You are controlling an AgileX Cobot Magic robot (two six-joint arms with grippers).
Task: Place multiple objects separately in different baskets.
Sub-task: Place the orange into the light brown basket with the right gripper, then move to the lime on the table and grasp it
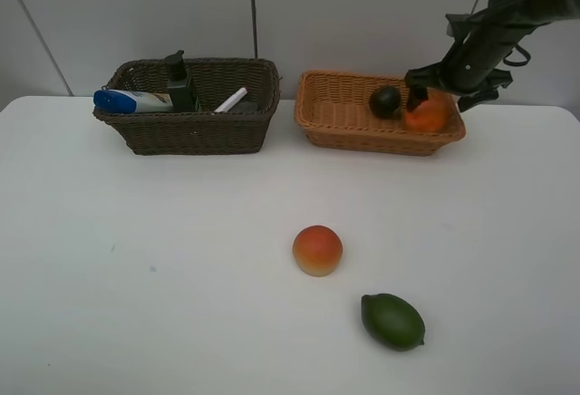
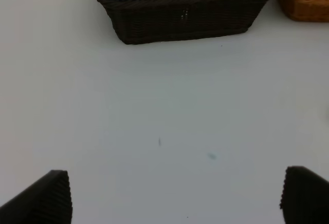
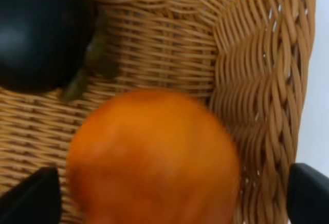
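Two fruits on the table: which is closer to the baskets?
The peach; the lime lies farther forward and to its right.

left basket (image 1: 186,132): holds bottle (image 1: 127,101), pump bottle (image 1: 179,82), marker (image 1: 231,99)
right basket (image 1: 362,132): holds mangosteen (image 1: 385,101), orange (image 1: 428,114)
tabletop (image 1: 136,277) front: peach (image 1: 317,250) left of lime (image 1: 392,321)

Weave on brown basket (image 1: 186,132) and tan basket (image 1: 344,128). Black mangosteen (image 1: 385,101), bright orange (image 1: 426,114), peach (image 1: 317,250) red fading to yellow, green lime (image 1: 392,321), white bottle (image 1: 152,101), blue cap (image 1: 111,101).
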